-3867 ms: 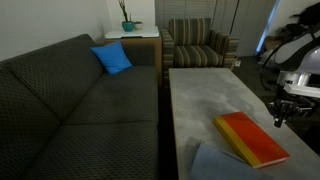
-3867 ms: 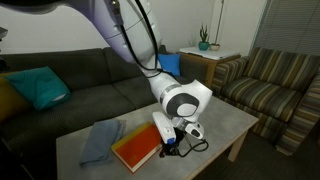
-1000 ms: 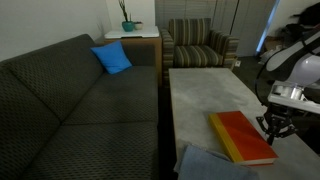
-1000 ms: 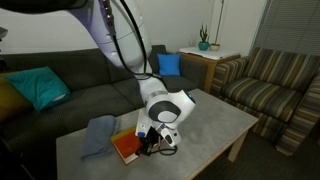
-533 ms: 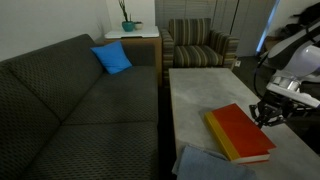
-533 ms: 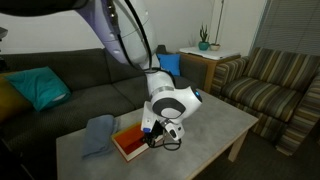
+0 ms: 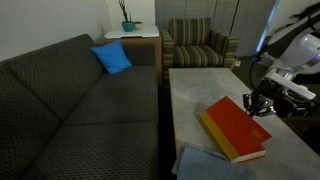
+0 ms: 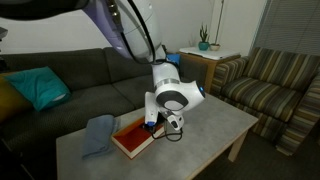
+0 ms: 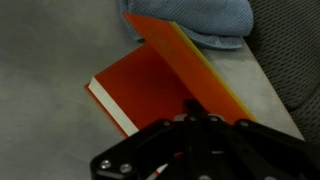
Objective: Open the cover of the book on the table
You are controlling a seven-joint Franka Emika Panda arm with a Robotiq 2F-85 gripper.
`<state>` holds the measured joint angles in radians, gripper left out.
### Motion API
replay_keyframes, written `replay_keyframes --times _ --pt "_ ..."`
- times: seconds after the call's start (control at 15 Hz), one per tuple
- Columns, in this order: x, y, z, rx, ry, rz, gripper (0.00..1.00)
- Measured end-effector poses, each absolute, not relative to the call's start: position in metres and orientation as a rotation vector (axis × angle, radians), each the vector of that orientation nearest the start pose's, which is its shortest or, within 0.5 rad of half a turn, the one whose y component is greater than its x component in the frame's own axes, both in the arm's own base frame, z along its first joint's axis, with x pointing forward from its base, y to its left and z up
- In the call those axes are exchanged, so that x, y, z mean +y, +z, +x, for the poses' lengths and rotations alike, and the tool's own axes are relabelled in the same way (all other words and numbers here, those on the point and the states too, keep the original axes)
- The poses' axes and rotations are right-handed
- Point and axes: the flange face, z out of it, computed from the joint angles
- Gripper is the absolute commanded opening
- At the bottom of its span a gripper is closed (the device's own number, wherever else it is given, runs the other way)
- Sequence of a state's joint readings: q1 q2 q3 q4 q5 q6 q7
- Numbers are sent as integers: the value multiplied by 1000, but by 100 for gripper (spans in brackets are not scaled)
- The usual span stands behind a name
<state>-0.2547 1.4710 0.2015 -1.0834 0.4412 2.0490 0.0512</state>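
Wrist view: end effector [image 9: 195, 115] jaws together at raised cover [image 9: 170, 50] edge; pinch vs touch unclear; cloth [image 9: 200, 15] cut off.

The table [image 7: 195, 85] carries one orange-red book [image 7: 235, 128] and one grey-blue cloth [image 8: 98, 135]. Along the table's side runs one dark sofa [image 7: 70, 110] holding three cushions: one bright blue cushion [image 7: 112, 57], one teal cushion [image 8: 40, 87] and one mustard cushion [image 8: 8, 100]. Past the table's far end stand one striped armchair [image 7: 200, 45] and one white side table [image 7: 135, 36] with two potted plants [image 7: 127, 20].
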Motion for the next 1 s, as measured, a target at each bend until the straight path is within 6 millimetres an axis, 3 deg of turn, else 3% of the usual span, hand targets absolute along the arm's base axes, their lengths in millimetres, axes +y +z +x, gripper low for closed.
replay_keyframes --times 0.6,1.0 --pt "25 -79 664 368 606 -2359 0" --pt "50 -77 655 287 729 -2339 0"
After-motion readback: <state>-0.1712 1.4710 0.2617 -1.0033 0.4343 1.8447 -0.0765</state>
